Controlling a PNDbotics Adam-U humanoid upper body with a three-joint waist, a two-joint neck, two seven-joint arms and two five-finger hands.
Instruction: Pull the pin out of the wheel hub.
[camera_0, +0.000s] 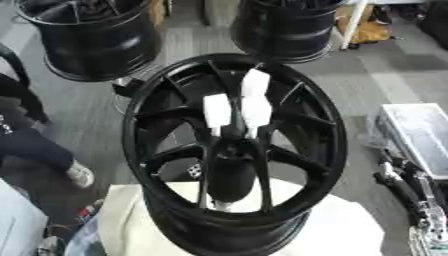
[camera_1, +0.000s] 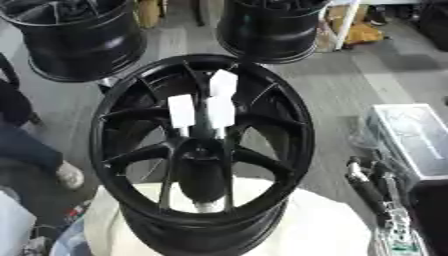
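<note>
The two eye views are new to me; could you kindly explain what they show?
Both pictures come from one stereo camera in a humanoid robot's head, looking down, so they nearly match. In the middle a black spoked alloy wheel hub stands on a round white pad. Three white block-shaped pieces stick up near its centre; the pin to be pulled is probably among them. At the lower right is the robot's black-and-silver right hand, holding nothing. Two more black wheels sit behind.

Even, diffuse indoor light; both views soft, blurred, without harsh glare.
</note>
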